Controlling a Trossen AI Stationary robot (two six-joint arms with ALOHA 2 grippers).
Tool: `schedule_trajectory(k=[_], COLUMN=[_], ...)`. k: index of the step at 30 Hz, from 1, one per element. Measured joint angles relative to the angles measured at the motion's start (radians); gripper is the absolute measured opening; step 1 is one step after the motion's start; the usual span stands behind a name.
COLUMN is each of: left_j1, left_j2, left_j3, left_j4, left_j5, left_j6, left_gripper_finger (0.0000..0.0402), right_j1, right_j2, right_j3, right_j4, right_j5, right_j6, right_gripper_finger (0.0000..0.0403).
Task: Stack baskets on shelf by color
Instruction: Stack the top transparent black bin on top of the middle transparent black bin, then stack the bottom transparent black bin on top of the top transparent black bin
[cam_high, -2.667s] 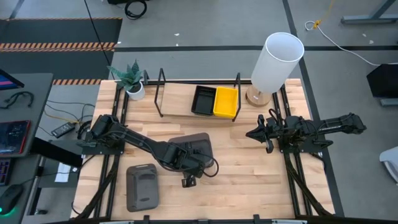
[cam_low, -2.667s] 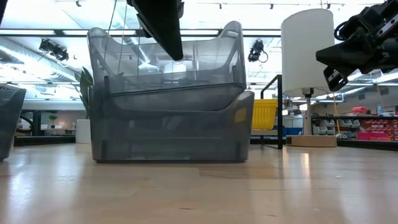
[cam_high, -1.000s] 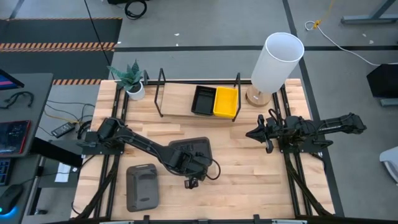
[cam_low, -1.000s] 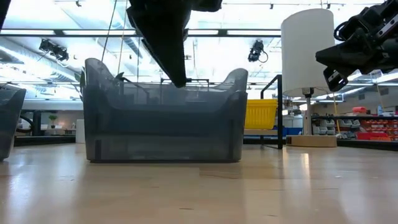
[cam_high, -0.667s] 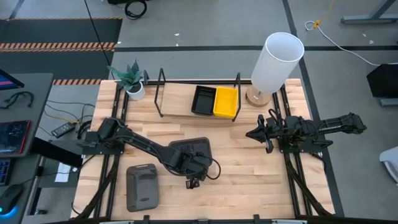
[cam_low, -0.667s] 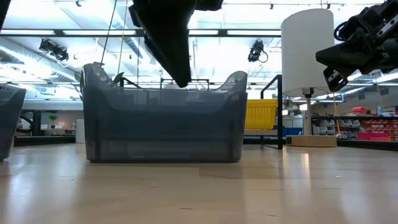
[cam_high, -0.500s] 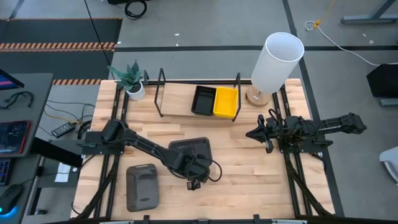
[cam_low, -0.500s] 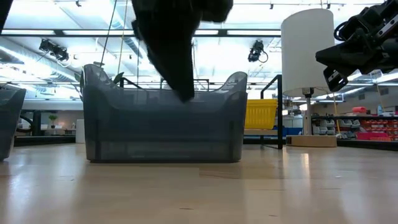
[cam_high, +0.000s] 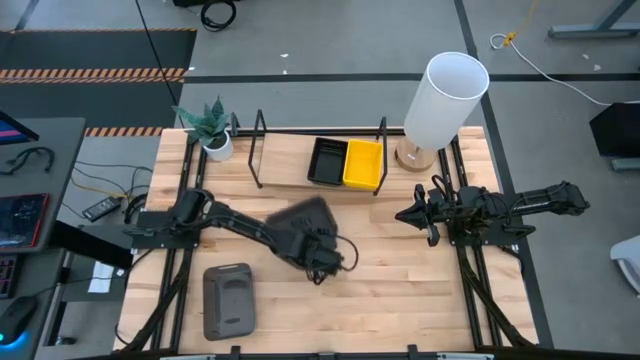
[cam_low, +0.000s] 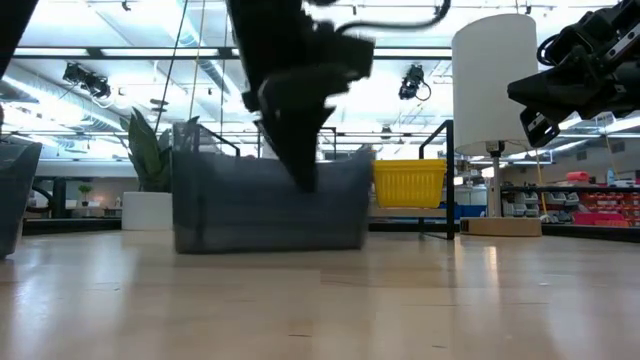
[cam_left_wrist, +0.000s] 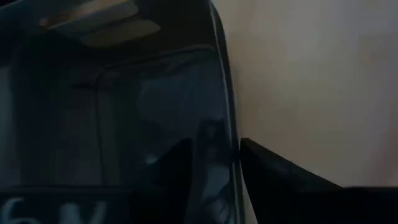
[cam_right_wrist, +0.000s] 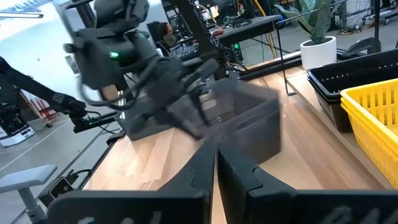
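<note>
A dark grey basket stands on the tabletop in front of the shelf, blurred and turned askew. My left gripper is at its near side, part open on its wall. In the low view the gripper comes down over the basket. A second grey basket lies near the table's near left. On the shelf sit black baskets and yellow baskets side by side. My right gripper waits shut at the right, touching nothing. My left gripper straddles the grey basket's near wall at its rim, one finger inside the basket and one outside. The fingers slant down from the near side. The basket stays upright; whether its bottom is still on the table I cannot tell.
A tall white lamp stands at the far right beside the shelf's right loop, and a potted plant at the far left. Bare tabletop lies between the two arms toward the near edge.
My left gripper has sunk onto the grey basket's near wall and gone toward the table's far edge. The basket has moved with it toward the shelf and turned askew. The right arm has kept still.
</note>
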Motion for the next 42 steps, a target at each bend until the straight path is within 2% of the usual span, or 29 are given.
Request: schedule_trajectory(k=[5, 12, 17, 24, 30, 36, 42], left_j1=[0.064, 0.074, 0.040, -0.038, -0.126, -0.218, -0.284], left_j2=[0.000, -0.003, -0.036, -0.155, -0.229, -0.238, -0.238], left_j3=[0.000, 0.000, 0.000, 0.000, 0.001, 0.001, -0.003], left_j4=[-0.131, -0.113, -0.105, -0.131, -0.279, -0.477, -0.543], left_j5=[-0.057, -0.018, -0.018, -0.059, -0.158, -0.126, -0.122], left_j6=[-0.044, 0.019, 0.015, -0.017, -0.186, -0.400, -0.514], left_gripper_finger=[0.0128, 0.0121, 0.0144, 0.0176, 0.0171, 0.0150, 0.0124], right_j1=[0.000, 0.000, 0.000, 0.000, 0.000, 0.000, 0.000], right_j2=[0.000, 0.000, 0.000, 0.000, 0.000, 0.000, 0.000], right_j3=[0.000, 0.000, 0.000, 0.000, 0.000, 0.000, 0.000], right_j4=[0.000, 0.000, 0.000, 0.000, 0.000, 0.000, 0.000], right_j5=[0.000, 0.000, 0.000, 0.000, 0.000, 0.000, 0.000], right_j6=[0.000, 0.000, 0.000, 0.000, 0.000, 0.000, 0.000], right_gripper_finger=[0.0025, 0.0025, 0.0025, 0.0025, 0.0025, 0.0025, 0.0025])
